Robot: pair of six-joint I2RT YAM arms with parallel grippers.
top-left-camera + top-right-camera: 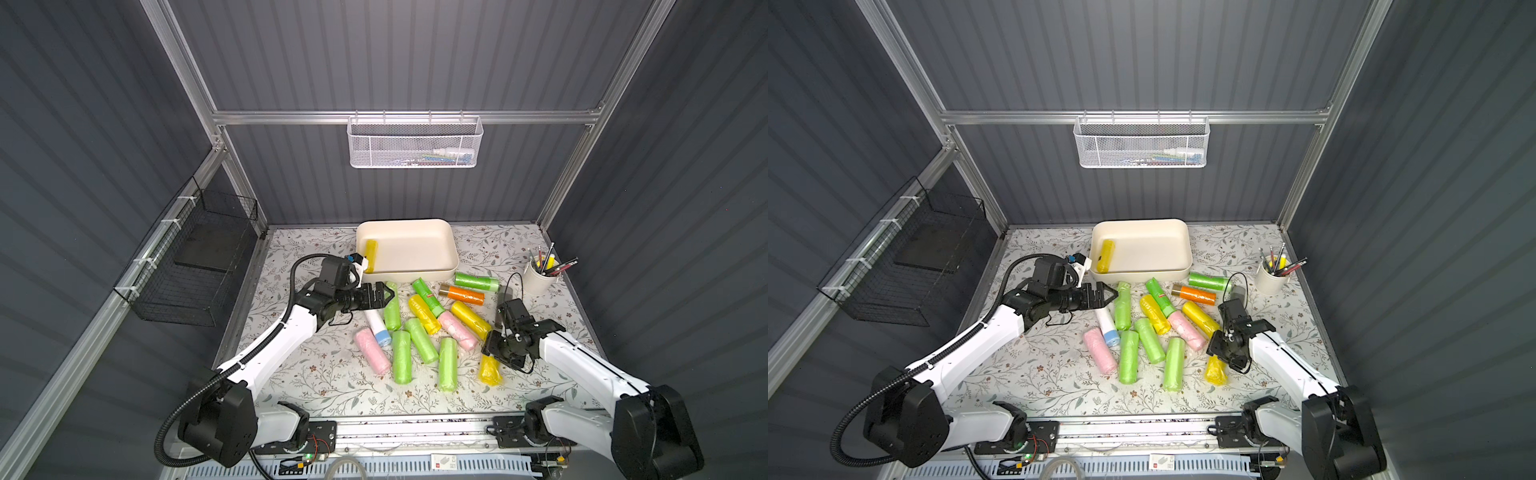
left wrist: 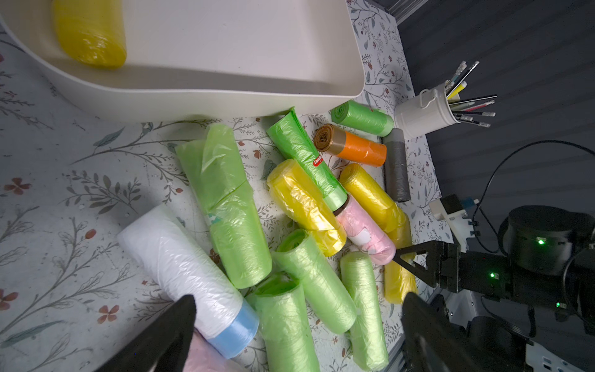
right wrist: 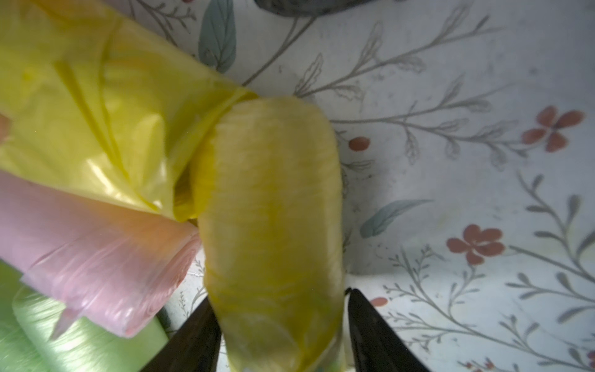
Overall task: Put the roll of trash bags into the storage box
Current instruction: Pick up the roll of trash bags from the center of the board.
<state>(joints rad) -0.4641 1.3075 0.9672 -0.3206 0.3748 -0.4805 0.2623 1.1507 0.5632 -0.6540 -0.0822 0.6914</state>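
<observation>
The right gripper (image 3: 280, 298) points down at a fat yellow roll of thin, crinkly plastic trash bags (image 3: 270, 209). The roll lies on the flowery table cloth (image 3: 450, 161) at the near right edge of the pile of rolls. The two black fingers (image 3: 370, 328) stand one on each long side of the roll, so the squeeze goes across its short, round way. The long way of the roll runs straight out from the hand. The jaws are narrow and very close to the plastic, but I cannot tell if they pinch it tight (the roll looks smeary here). A soft pink roll (image 3: 96, 232) and a floppy, loose yellow roll (image 3: 80, 96) touch it on one side, so I think they may get dragged along when it goes up. The cream-white, smooth plastic storage box with round corners (image 1: 415, 275) sits at the back of the table, far from this hand and off to its left, with the pile in between. I think the roll has to go up over the others and over the low wall. One smooth yellow roll (image 1: 370, 255) lies inside the box already. The left gripper (image 1: 384, 294) is nearer the box, with its jaws wide and holding nothing, just by a white roll with a blue band (image 2: 180, 267).
</observation>
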